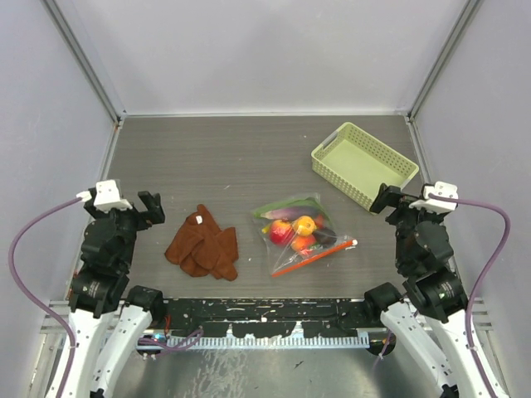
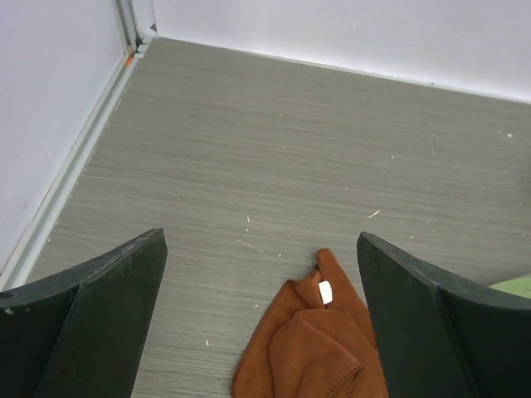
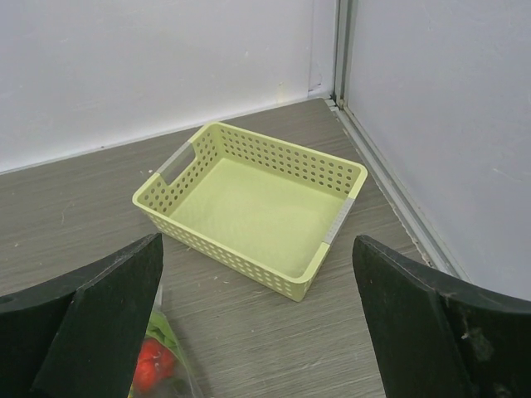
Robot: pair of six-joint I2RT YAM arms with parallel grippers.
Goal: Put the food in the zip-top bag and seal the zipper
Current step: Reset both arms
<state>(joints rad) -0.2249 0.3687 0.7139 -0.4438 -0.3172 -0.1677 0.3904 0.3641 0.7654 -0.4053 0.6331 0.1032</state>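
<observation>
The zip-top bag (image 1: 300, 228) lies flat at mid-table (image 1: 232, 157), between the rust-brown cloth (image 1: 203, 246) and the pale green basket (image 1: 358, 193). The food (image 1: 292, 233) shows through its clear plastic. The zipper (image 1: 314, 259) forms the bag's near edge. Its long axis runs diagonally from near-left to far-right, with the white tab at the right end, so the mouth faces the arms. Whether the zipper is sealed cannot be told. The left gripper (image 1: 153, 208) and right gripper (image 1: 386, 200) both stand with jaws wide apart, holding nothing, well clear of the bag.

Left arm (image 1: 106, 249) and right arm (image 1: 427, 249) had black joints, white lower links and lilac cables (image 1: 477, 201). Left gripper (image 1: 154, 207) and right gripper (image 1: 384, 201) had flat black fingers (image 2: 99, 315).
</observation>
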